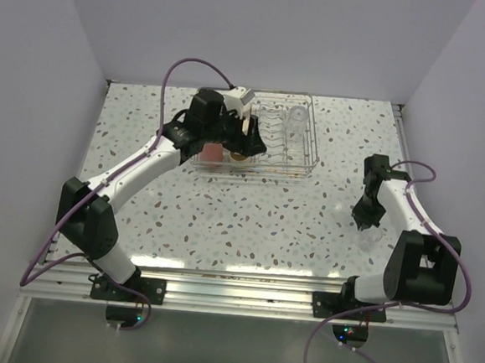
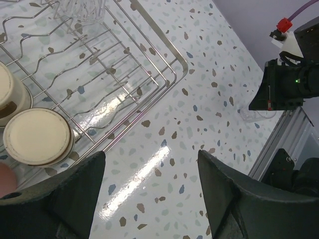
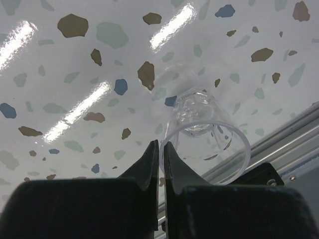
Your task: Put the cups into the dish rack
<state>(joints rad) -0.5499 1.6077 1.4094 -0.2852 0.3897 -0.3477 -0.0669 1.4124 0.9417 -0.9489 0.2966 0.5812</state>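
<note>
Right gripper (image 3: 161,144) — pinched shut on clear cup (image 3: 204,129) rim, near right. Left gripper (image 2: 152,159) — open, empty, over rack (image 1: 298,165), left end.

We see a white table (image 1: 247,224) flecked with brown, blue and green chips, glossy enough to throw back streaks of the lights overhead. A wire rack (image 1: 312,145) rests on it toward the far side, a little left of centre. On the near right, well apart from the rack, a clear cup (image 3: 207,134) sits on the bare top close to the table's front edge.
</note>
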